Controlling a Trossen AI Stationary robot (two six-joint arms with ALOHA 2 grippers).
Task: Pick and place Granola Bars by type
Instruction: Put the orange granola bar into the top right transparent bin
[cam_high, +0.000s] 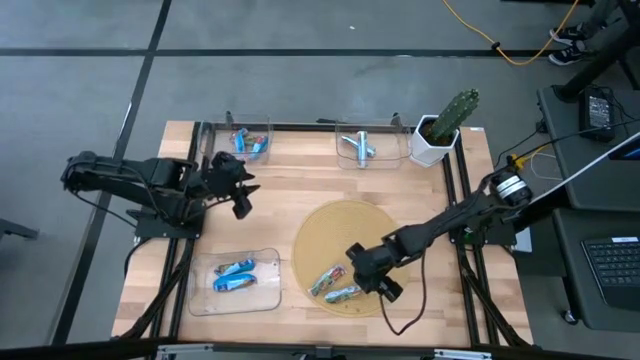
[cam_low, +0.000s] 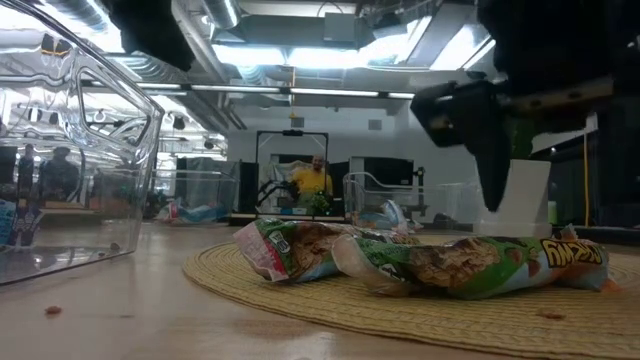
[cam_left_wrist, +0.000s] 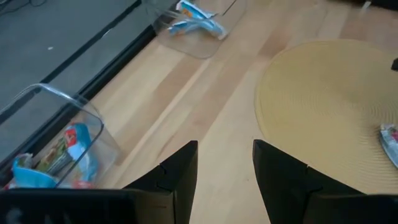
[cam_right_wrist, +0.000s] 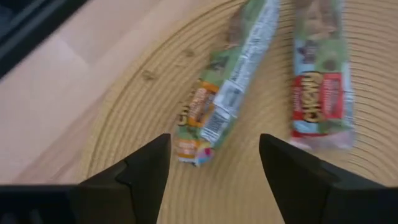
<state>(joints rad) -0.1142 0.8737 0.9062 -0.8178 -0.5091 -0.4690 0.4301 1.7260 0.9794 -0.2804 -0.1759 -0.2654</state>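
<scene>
Two green and red wrapped granola bars (cam_high: 327, 282) (cam_high: 344, 294) lie side by side on a round woven mat (cam_high: 340, 225). They show in the low view (cam_low: 290, 250) (cam_low: 460, 265) and in the right wrist view (cam_right_wrist: 230, 93) (cam_right_wrist: 320, 87). My right gripper (cam_high: 370, 274) (cam_right_wrist: 214, 168) is open, just right of the bars and above the mat, touching nothing. The dark shape above the bars in the low view is this same gripper (cam_low: 490, 130). My left gripper (cam_high: 244, 195) (cam_left_wrist: 225, 168) is open over bare wood left of the mat. Blue bars lie in the near-left tray (cam_high: 235, 280).
A far-left tray (cam_high: 250, 143) (cam_left_wrist: 62, 149) holds blue and multicoloured bars, and a far-middle tray (cam_high: 360, 148) holds silver ones. A cactus in a white pot (cam_high: 445, 130) stands at the far right corner. Bare wood lies between the trays and the mat.
</scene>
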